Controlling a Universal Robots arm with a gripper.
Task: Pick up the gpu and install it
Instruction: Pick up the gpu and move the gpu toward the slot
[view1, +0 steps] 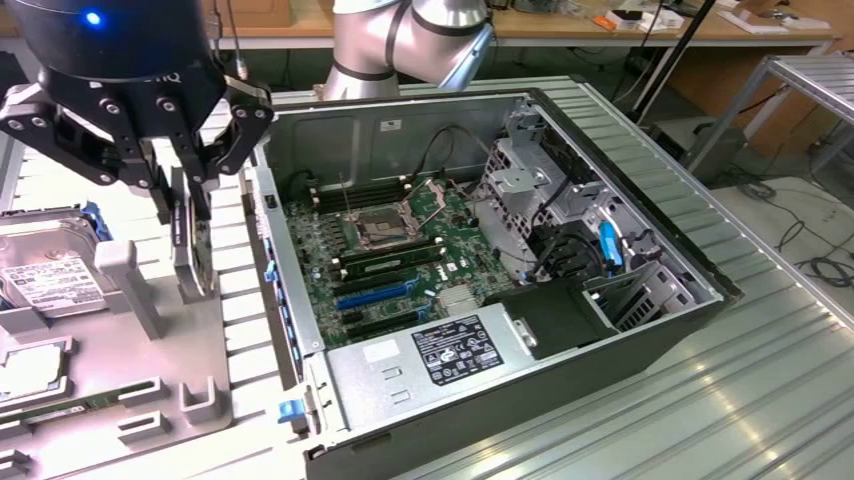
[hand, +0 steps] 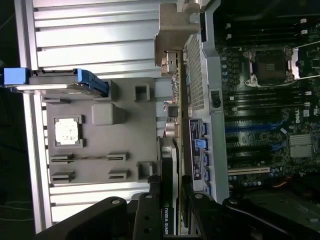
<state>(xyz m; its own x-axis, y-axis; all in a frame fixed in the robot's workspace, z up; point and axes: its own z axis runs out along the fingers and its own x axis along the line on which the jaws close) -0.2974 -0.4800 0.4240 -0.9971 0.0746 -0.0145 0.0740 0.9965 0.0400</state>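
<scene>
My gripper (view1: 187, 205) hangs at the exterior view's left, over the grey fixture tray (view1: 160, 380), shut on the gpu (view1: 198, 255). The gpu is a thin dark card held upright and seen edge-on, just outside the open computer case (view1: 534, 250). In the wrist view the gpu (hand: 172, 107) runs lengthwise away from my gripper (hand: 172, 212), with its silvery bracket at the far end and a black finger (hand: 149, 215) pressed against each side. The motherboard (view1: 387, 240) lies inside the case, its blue slot (view1: 374, 295) bare.
A silver hard drive (view1: 54, 280) with a white label rests on the tray beside a grey post (view1: 134, 275). The tray (hand: 125, 165) also carries a processor chip (hand: 67, 132). The case's side wall (view1: 283, 290) stands between tray and motherboard. A power supply (view1: 427, 355) fills the case's near end.
</scene>
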